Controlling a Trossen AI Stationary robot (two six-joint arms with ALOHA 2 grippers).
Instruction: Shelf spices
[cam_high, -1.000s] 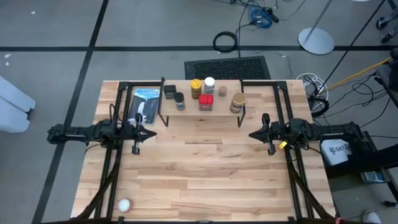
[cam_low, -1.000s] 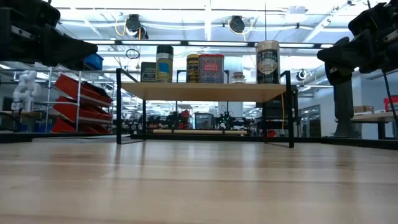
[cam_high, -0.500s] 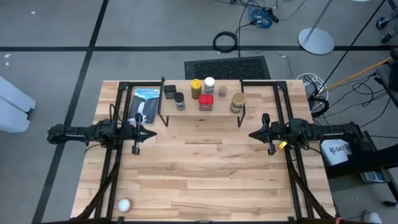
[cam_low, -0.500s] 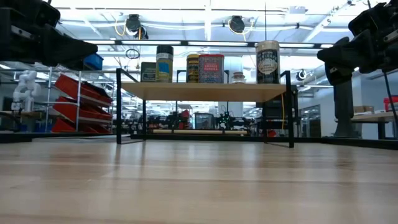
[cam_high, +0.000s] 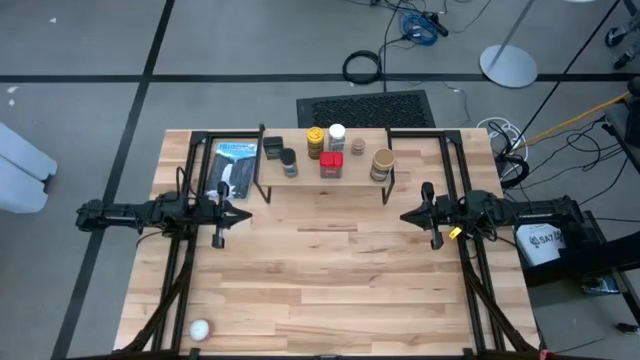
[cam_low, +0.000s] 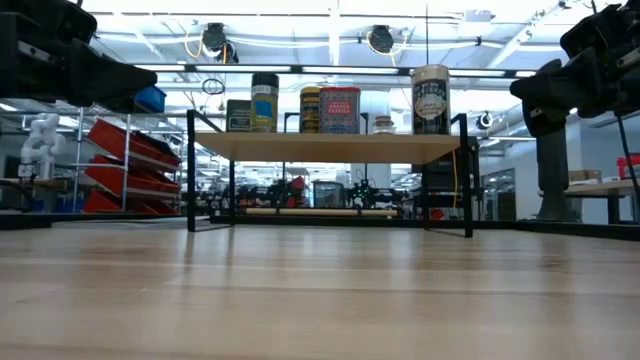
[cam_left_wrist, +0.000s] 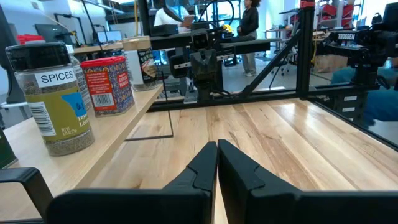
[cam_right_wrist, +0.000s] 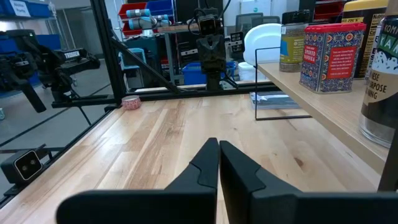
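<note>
Several spices stand upright on their bases on the shelf at the table's far middle. Among them are a black square tin, a yellow-lidded jar, a red tin and a tan-lidded jar. The low view shows them in a row on the shelf's plank. My left gripper hangs level at the table's left, shut and empty, pointing toward the middle. My right gripper mirrors it at the right, shut and empty. In the wrist views, the fingertips of the left gripper and the right gripper meet.
A flat blue-and-black package lies left of the shelf. A small white ball sits near the front left corner. Black frame rails run along both sides. Bare wooden tabletop stretches between the arms. People stand in the room beyond.
</note>
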